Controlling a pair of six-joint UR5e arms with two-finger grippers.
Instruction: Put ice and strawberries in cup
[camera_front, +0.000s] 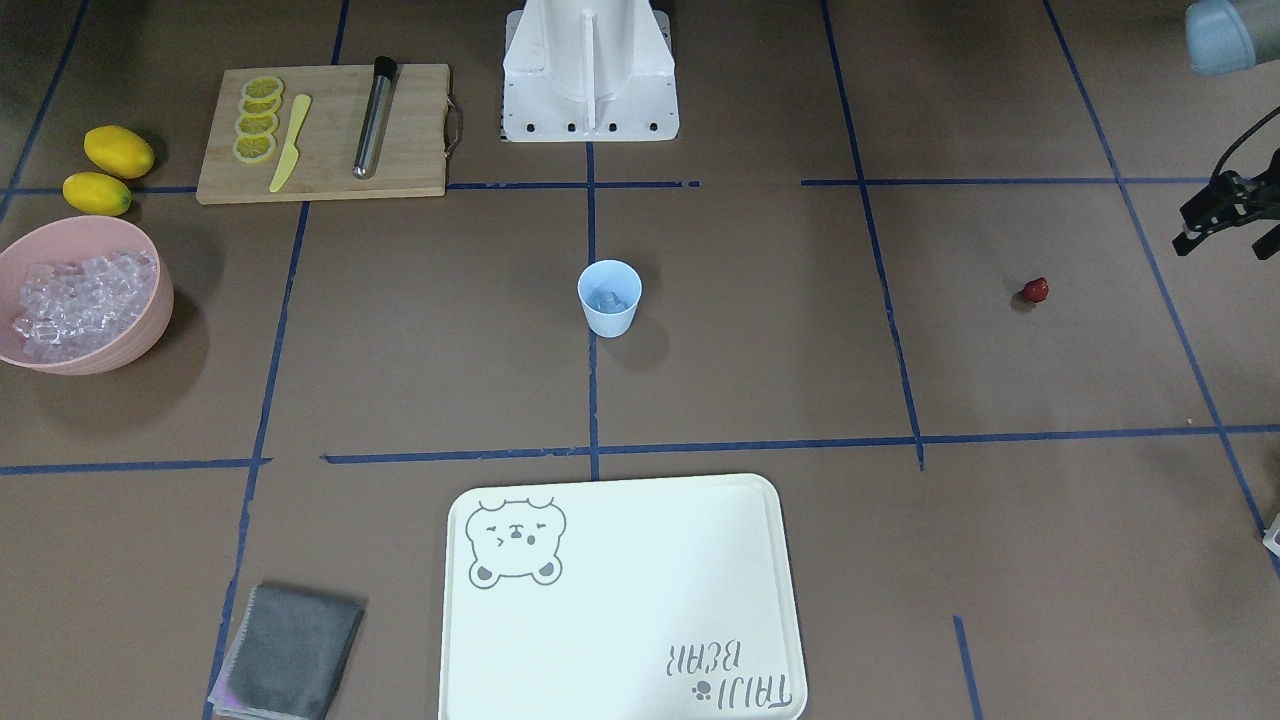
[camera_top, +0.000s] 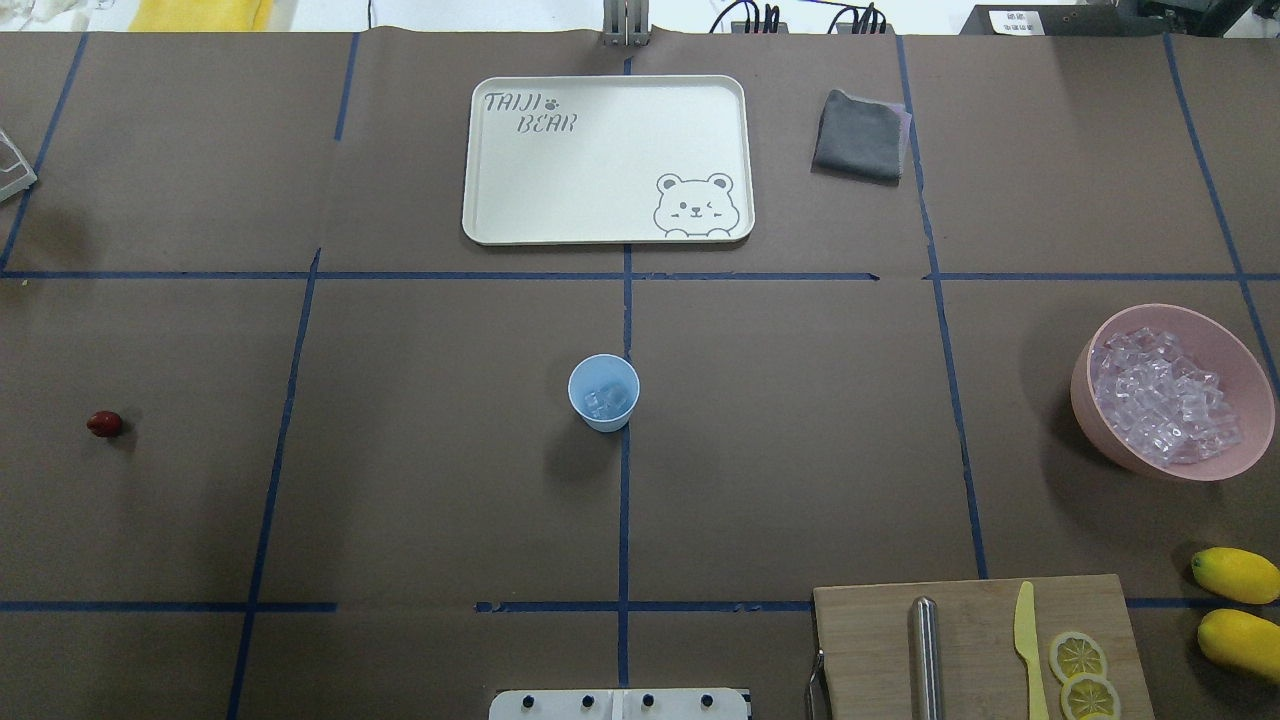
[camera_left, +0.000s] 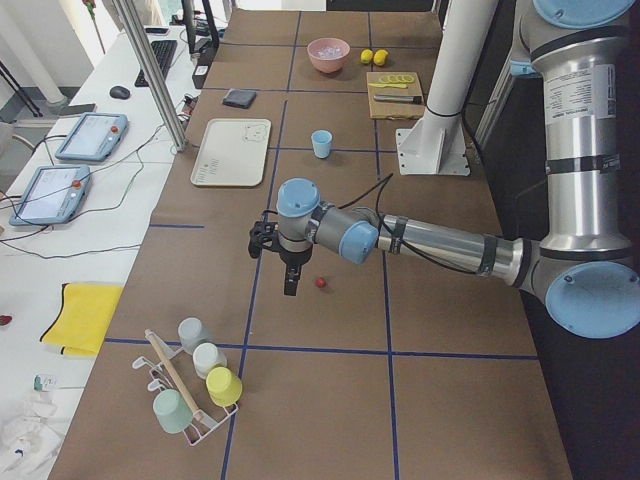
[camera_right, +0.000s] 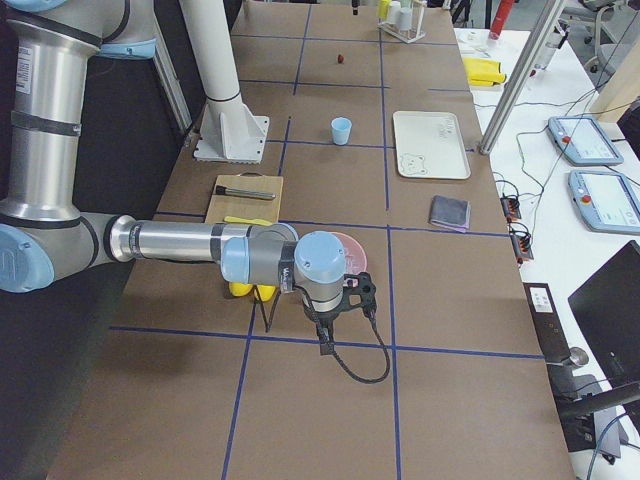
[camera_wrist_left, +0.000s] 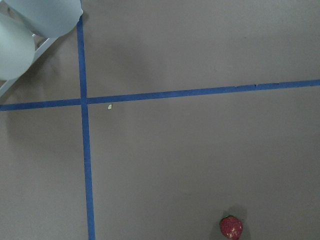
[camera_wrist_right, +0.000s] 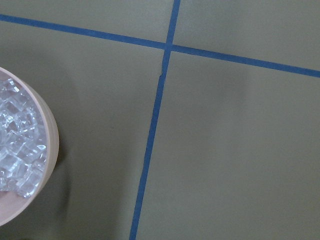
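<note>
On the left, strawberry (camera_top: 104, 424) lying alone on the table, left gripper (camera_left: 291, 288) hanging near it, jaws unreadable. Nearer the base, mid-table, upright cup (camera_top: 604, 392) holding a few ice cubes (camera_top: 600, 402). Far right, pink bowl (camera_top: 1080, 385) heaped with more, right gripper (camera_right: 325, 345) nearby, jaws likewise unreadable.

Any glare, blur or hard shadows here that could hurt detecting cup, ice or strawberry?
Overhead: even light, the cup throws a soft shadow toward the robot; the tray is bright, print readable. Right wrist: ice glints in the pink bowl. Left wrist: strawberry fairly sharp, near the bottom edge.
</note>
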